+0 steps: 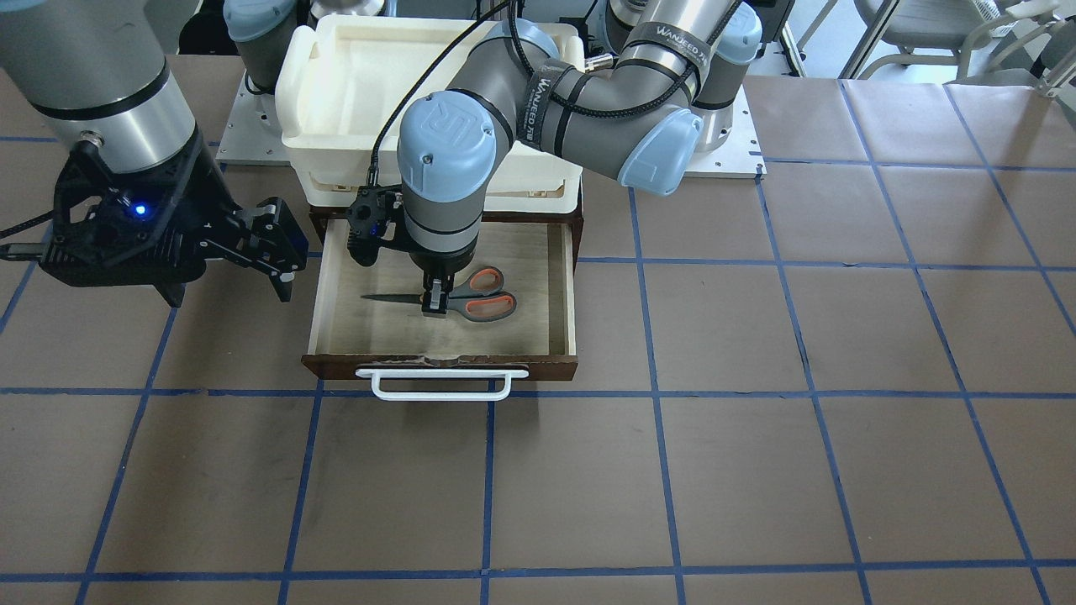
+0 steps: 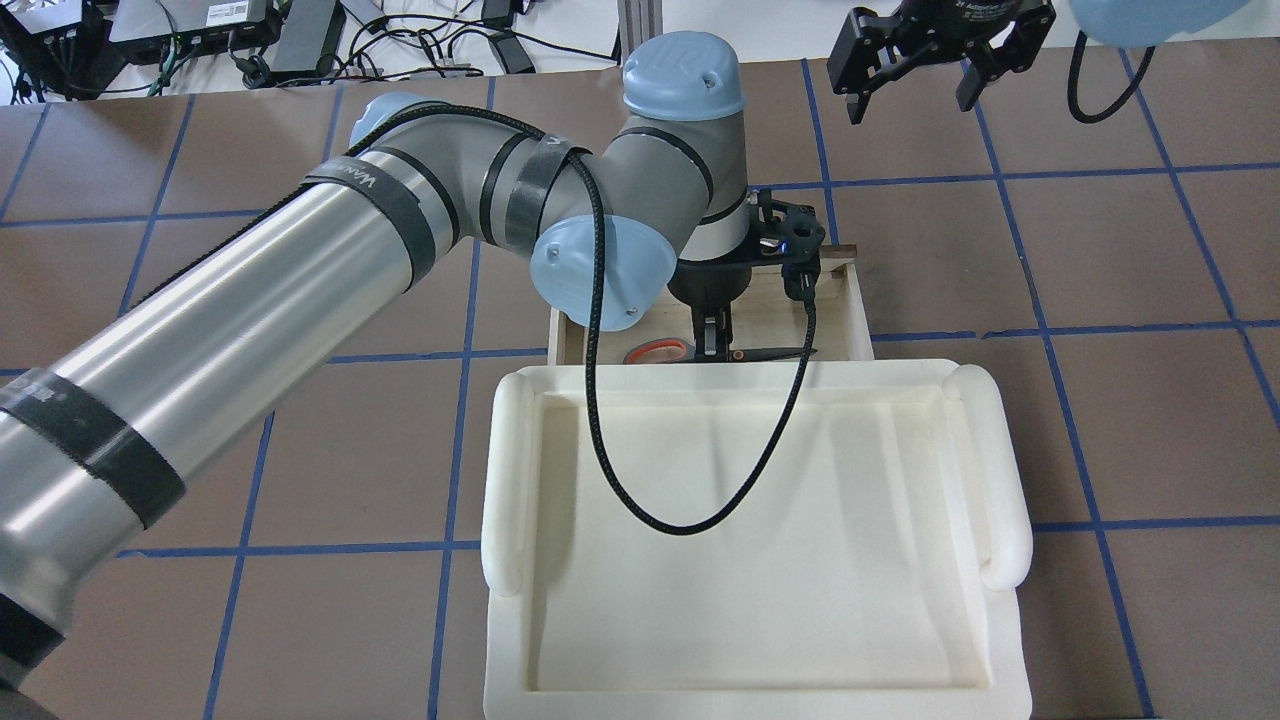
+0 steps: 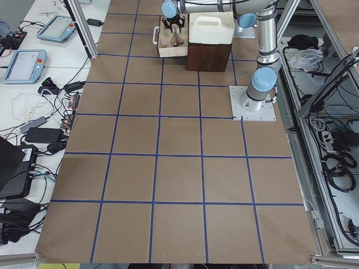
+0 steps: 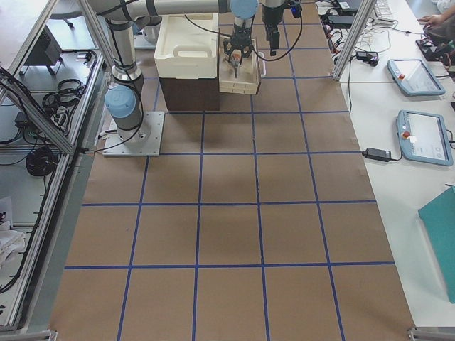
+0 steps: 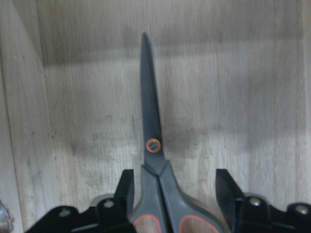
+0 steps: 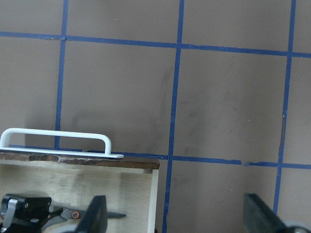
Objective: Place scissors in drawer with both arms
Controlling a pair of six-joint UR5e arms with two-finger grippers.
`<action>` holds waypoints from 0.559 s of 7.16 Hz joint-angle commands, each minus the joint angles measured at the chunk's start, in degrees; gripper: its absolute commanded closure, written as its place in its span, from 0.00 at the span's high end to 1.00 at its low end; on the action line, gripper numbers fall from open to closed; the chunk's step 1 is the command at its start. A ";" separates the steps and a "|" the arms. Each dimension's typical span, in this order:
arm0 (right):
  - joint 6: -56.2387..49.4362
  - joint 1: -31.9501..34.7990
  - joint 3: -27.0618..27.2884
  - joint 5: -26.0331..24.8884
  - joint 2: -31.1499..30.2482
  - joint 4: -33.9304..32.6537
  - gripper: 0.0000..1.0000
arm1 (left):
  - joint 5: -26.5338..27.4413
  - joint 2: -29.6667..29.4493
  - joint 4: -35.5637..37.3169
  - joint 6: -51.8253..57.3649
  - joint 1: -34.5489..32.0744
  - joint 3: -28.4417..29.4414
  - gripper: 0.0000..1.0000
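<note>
The scissors [image 1: 475,300], grey handles with orange-red loops, lie flat on the pale floor of the open drawer [image 1: 441,363], blades towards the drawer's side. My left gripper [image 1: 435,300] reaches straight down into the drawer. In the left wrist view its fingers [image 5: 125,187] stand on either side of the scissors [image 5: 151,136] near the pivot, with gaps on both sides, so it is open. My right gripper [image 1: 282,252] is open and empty, held above the table beside the drawer. Its wrist view shows the drawer's corner [image 6: 141,179] and white handle [image 6: 58,141].
A cream-white foam tray [image 2: 510,480] sits on top of the dark chest, behind the drawer. The left arm's black cable [image 2: 600,400] hangs over the tray. The brown table with blue grid lines [image 1: 756,470] spreads around the chest.
</note>
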 commanded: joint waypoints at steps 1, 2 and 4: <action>0.14 0.08 0.03 0.07 -0.47 2.33 1.00 | 0.30 0.90 -0.08 -0.09 0.00 0.08 1.00; 0.23 0.16 -0.06 0.24 -0.48 2.42 1.00 | 0.30 2.12 -0.08 -1.49 0.34 0.25 1.00; 5.05 0.25 -0.06 1.99 -0.91 4.26 1.00 | 2.56 5.28 -0.17 -16.69 1.22 0.86 1.00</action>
